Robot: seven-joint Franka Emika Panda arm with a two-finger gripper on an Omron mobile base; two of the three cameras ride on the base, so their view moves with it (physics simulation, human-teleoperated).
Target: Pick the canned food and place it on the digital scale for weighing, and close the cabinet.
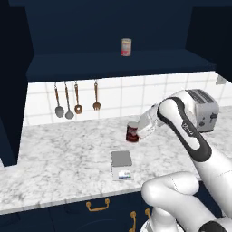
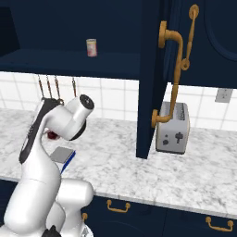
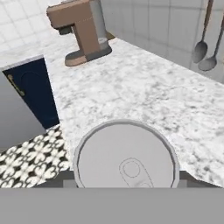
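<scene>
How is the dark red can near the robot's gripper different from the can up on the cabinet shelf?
The dark red can is short, with a maroon label; the shelf can is taller, with a pale cream-and-red label. The dark red can is down over the marble counter, at the gripper; the shelf can stands alone inside the open cabinet. Both are upright cylinders.

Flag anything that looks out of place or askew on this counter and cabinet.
The cabinet door stands wide open, jutting over the counter beside the toaster. Otherwise nothing is spilled or tipped: the gripper holds the canned food upright.
</scene>
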